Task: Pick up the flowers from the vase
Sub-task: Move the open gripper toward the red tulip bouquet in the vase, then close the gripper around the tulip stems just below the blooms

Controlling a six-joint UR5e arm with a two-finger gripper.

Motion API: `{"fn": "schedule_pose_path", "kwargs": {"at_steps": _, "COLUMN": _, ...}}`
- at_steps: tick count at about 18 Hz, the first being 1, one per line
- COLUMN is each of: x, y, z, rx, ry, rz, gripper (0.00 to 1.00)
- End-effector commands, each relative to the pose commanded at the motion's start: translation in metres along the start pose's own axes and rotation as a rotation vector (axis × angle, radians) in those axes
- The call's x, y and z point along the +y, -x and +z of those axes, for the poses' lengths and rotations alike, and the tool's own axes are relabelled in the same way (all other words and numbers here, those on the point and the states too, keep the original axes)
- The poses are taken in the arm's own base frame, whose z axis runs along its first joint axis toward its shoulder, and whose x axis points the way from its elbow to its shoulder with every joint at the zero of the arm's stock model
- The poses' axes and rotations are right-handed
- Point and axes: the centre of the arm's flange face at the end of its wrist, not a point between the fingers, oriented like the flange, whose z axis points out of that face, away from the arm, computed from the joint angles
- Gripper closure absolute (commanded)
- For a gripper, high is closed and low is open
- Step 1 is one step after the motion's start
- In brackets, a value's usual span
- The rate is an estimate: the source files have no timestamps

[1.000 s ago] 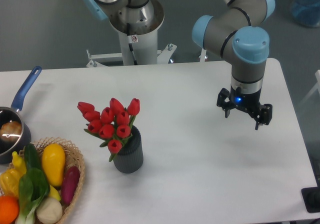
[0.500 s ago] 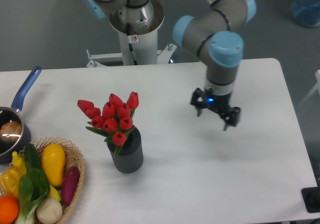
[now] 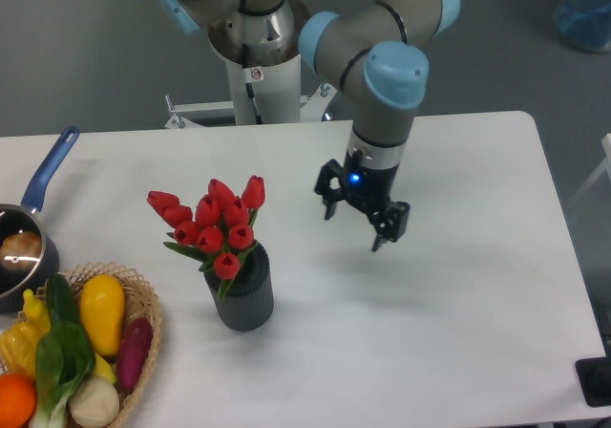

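The flowers [image 3: 212, 223], a bunch of red tulip buds with green leaves, stand in the vase [image 3: 246, 298], a short dark grey ribbed cylinder left of the table's middle. The bunch leans up and to the left, spreading wider than the vase mouth. My gripper [image 3: 355, 227] hangs above the table to the right of the flowers, about level with the buds and well apart from them. Its two dark fingers are spread and hold nothing.
A wicker basket [image 3: 150, 319] of colourful vegetables sits at the front left corner. A saucepan with a blue handle [image 3: 52, 167] stands at the left edge. The robot's white base column [image 3: 258, 74] rises behind the table's back edge.
The arm has swung left across the table, bringing the gripper from the right side toward the flowers. The flowers settled slightly in the vase between the first frames; the vase stayed put.
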Motion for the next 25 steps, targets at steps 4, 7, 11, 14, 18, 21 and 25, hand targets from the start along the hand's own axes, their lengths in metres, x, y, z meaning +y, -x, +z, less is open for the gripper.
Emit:
{"fn": "schedule_pose_path", "kwargs": {"at_steps": 4, "x": -0.016, "y": -0.009, "z": -0.006, "rx": 0.034, "ry": -0.167, "rz": 0.105, "gripper": 0.0}}
{"fn": "schedule_pose_path", "kwargs": {"at_steps": 7, "x": -0.026, "y": -0.018, "z": -0.011, "rx": 0.051, "ry": -0.261, "rz": 0.136, "gripper": 0.0}}
{"fn": "schedule_pose_path", "kwargs": {"at_steps": 11, "x": -0.036, "y": -0.028, "z": -0.007, "rx": 0.069, "ry": -0.284, "rz": 0.154, "gripper": 0.0}}
{"fn": "schedule_pose_path", "kwargs": {"at_steps": 14, "x": -0.038, "y": -0.03, "z": -0.004, "rx": 0.078, "ry": -0.297, "rz": 0.157, "gripper": 0.0}}
{"fn": "schedule_pose_path", "kwargs": {"at_steps": 18, "x": -0.045, "y": -0.031, "z": -0.004, "rx": 0.088, "ry": -0.396, "rz": 0.238, "gripper": 0.05}}
{"fn": "schedule_pose_path", "kwargs": {"at_steps": 21, "x": -0.04, "y": -0.033, "z": -0.001, "rx": 0.092, "ry": -0.408, "rz": 0.244, "gripper": 0.29}}
{"fn": "schedule_pose_path", "kwargs": {"at_steps": 25, "x": -0.032, "y": -0.039, "z": 0.007, "rx": 0.114, "ry": -0.41, "rz": 0.22, "gripper": 0.84}}
